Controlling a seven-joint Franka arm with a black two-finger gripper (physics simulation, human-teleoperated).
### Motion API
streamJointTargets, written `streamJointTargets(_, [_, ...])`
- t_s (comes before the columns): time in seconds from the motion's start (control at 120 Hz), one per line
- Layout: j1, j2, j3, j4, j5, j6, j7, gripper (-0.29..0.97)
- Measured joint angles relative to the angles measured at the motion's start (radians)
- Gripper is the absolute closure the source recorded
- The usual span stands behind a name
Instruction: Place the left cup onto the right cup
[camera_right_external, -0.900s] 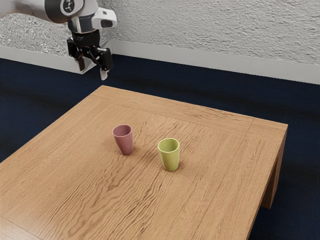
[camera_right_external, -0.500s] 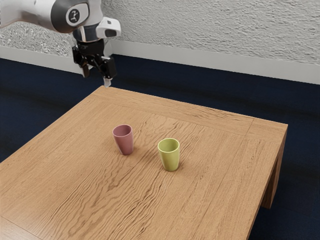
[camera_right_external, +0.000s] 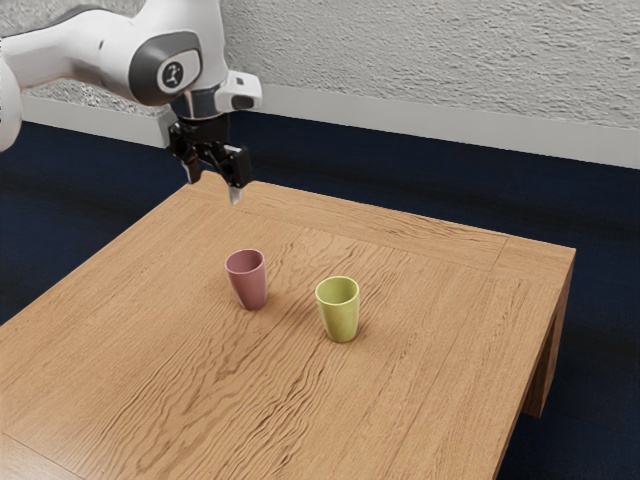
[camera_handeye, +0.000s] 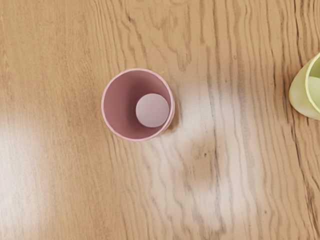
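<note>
Exterior view first: the pink cup (camera_right_external: 247, 278) stands upright on the table (camera_right_external: 420, 400), mouth up, and everything else is placed from it. The green cup (camera_right_external: 338, 308) also stands upright. It is to the exterior view's right of the pink cup and a little nearer the camera, near it but not touching, with bare wood between the two.

The gripper (camera_right_external: 214, 186) hangs in the air beyond the pink cup, over the table's far edge and slightly to the exterior view's left, well apart from the cup. Its two black fingers point down and stand apart, clear of both cups. The white arm (camera_right_external: 110, 50) comes in from the exterior view's upper left of the pink cup. Past the table, behind the pink cup, lie a dark blue floor (camera_right_external: 450, 180) and a rough grey wall (camera_right_external: 450, 50) with a pale skirting (camera_right_external: 450, 122) at its foot.

Wrist view looks straight down into the pink cup (camera_handeye: 138, 105). Its round rim, darker inner wall and pale flat bottom all show, the bottom sitting a little off-centre toward the green cup (camera_handeye: 306, 92). The green cup is cut by the picture's edge and stands apart from the pink cup, with the table (camera_handeye: 75, 200) and its wood grain between them. A soft shadow lies on the wood just beside the pink cup, on the green cup's side.
</note>
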Motion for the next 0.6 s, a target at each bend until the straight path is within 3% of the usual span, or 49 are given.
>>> streamJointTargets(0.6, [0.013,0.032,0.012,-0.113,-0.007,0.167,-0.035,0.00])
